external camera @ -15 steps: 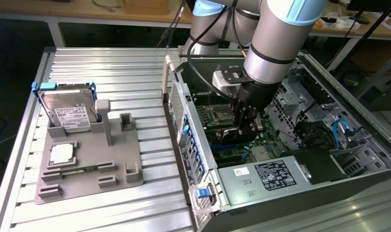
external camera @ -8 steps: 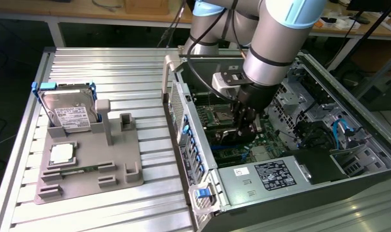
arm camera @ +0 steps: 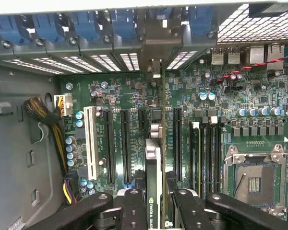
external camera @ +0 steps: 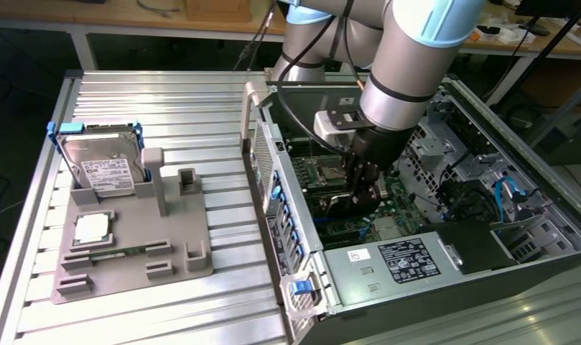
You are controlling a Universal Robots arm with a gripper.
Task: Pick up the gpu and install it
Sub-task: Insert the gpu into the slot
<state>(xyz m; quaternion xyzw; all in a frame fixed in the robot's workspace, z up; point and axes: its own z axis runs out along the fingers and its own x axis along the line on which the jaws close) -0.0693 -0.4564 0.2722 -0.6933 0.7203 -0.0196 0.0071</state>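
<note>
My gripper (external camera: 367,192) is down inside the open computer case (external camera: 271,154), over the motherboard (external camera: 333,172). In the wrist view its two black fingers (arm camera: 134,211) are shut on the gpu (arm camera: 153,172). The card is edge-on, with its black cooler face bearing an NVIDIA label. It stands upright over the motherboard (arm camera: 206,120), among the long black expansion slots (arm camera: 126,143). Its silver end bracket (arm camera: 155,64) reaches toward the case's rear slot openings. Whether the card's edge sits in a slot is hidden. In the exterior view the gpu (external camera: 352,207) is a dark shape under the fingers.
Left of the case, a grey fixture plate (external camera: 137,248) holds a silver hard drive with blue frame (external camera: 103,169) and a square chip (external camera: 92,228). Inside the case are a power supply (external camera: 396,262), blue slot latches (arm camera: 86,24), a white slot (arm camera: 90,143), a processor socket (arm camera: 254,177) and a cable bundle (arm camera: 43,112).
</note>
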